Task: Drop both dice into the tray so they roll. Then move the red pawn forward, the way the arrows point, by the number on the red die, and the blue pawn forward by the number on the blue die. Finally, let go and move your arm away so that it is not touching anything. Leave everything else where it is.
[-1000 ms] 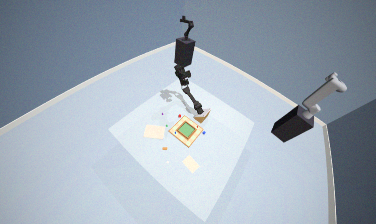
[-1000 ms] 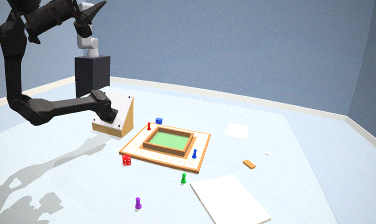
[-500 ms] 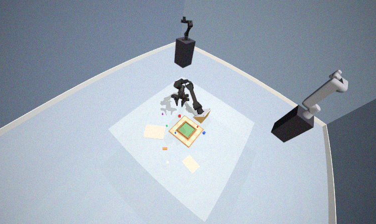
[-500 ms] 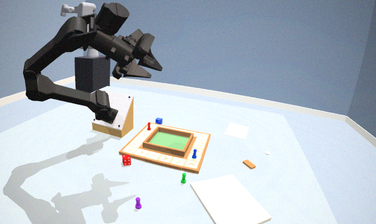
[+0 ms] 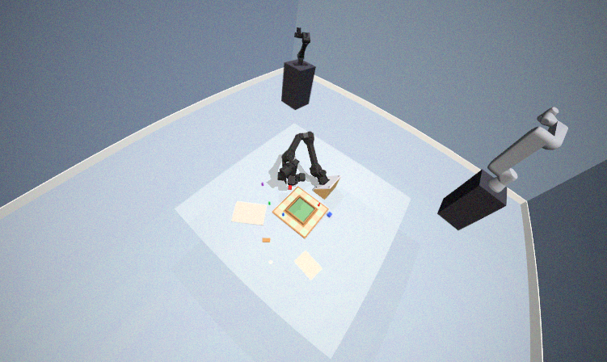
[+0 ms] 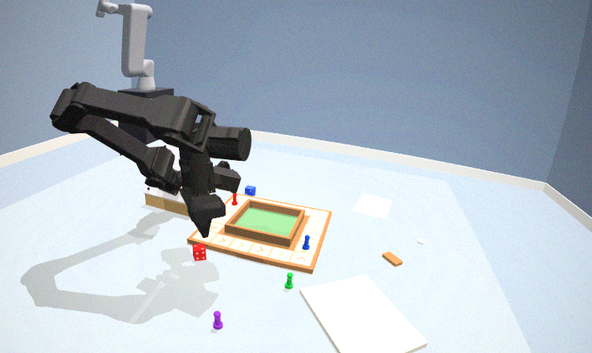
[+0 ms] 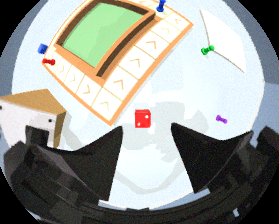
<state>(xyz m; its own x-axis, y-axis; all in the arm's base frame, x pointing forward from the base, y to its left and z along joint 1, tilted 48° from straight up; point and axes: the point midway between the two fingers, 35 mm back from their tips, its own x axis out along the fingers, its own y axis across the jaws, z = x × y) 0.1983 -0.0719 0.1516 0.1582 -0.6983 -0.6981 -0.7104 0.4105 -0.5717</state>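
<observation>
Where the top view looks down, a red die [image 5: 289,187] [image 6: 199,252] [image 7: 142,118] lies off the board [image 5: 304,233] [image 6: 260,249] [image 7: 136,61] at eleven o'clock, right by the gripper [image 5: 291,181] [image 6: 204,235] [image 7: 147,128]. The blue die [image 5: 329,214] [image 6: 250,191] [image 7: 42,48] lies just off the board at three. On the board, the red pawn [image 5: 318,204] [image 6: 234,199] [image 7: 49,62] is at two o'clock from the tray [image 5: 294,216] [image 6: 258,233] [image 7: 124,44], the blue pawn [image 5: 283,214] [image 6: 306,242] [image 7: 161,6] at nine. The pale tabletop [image 5: 350,269] spreads beneath; a grey arm [image 5: 519,150] [image 6: 134,41] rises on a dark pedestal at three o'clock in the room.

In the exterior view, the red die shows white pips on its bright faces, below the fingertips and at eight o'clock from the brown-walled, green-floored tray. Both pawns stand upright. A green pawn [image 6: 288,280] [image 7: 207,50] and a purple pawn [image 6: 217,320] [image 7: 221,119] stand on the pale surface, under blue-grey walls.

From the wrist, the gripper is partly open, its fingers well apart, and the red die appears between and just beyond the tips. The tray sits at eleven o'clock, ringed by arrowed squares; the arm's shadow crosses the tabletop.
</observation>
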